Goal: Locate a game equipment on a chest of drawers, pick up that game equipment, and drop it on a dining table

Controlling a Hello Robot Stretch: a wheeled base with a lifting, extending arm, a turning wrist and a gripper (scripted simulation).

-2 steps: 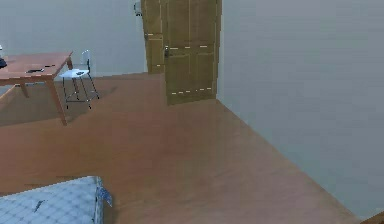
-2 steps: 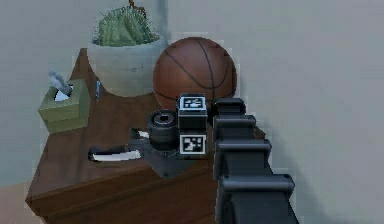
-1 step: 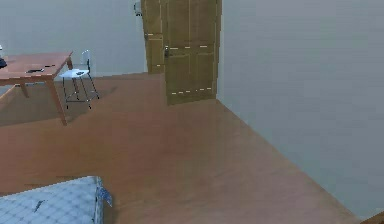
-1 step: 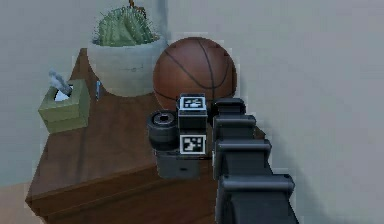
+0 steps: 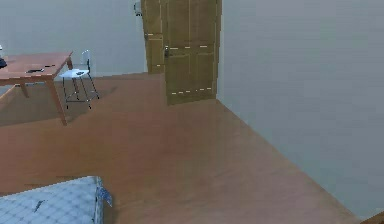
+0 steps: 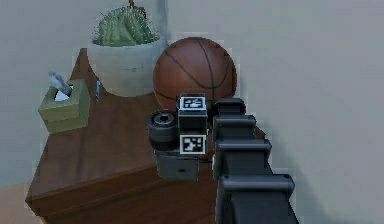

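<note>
We see the basketball (image 6: 195,72) resting on the wooden top of the chest of drawers (image 6: 90,165), toward its far right, close to the pale wall (image 6: 320,70). Just left of the ball stands a white pot (image 6: 122,68) holding a green spiky plant (image 6: 125,25). We cannot tell whether pot and ball touch. Further left, nearer to us, sits a green tissue box (image 6: 62,108), apart from the pot.

The dark arm (image 6: 250,175) rises from the near edge, right of the middle. It ends in 2 white marker squares (image 6: 192,122), only the upper of which overlaps the ball's lower part. The gripper (image 6: 163,138) lies left of these squares, over the wooden top and below the ball. We cannot tell whether it holds anything or touches the ball.

Looking ahead, a wooden dining table (image 5: 30,66) stands at the far left, with 1 light chair (image 5: 78,78) just right of it. A brown door (image 5: 190,48) is set in the far wall, across bare brown floor (image 5: 180,150).
</note>
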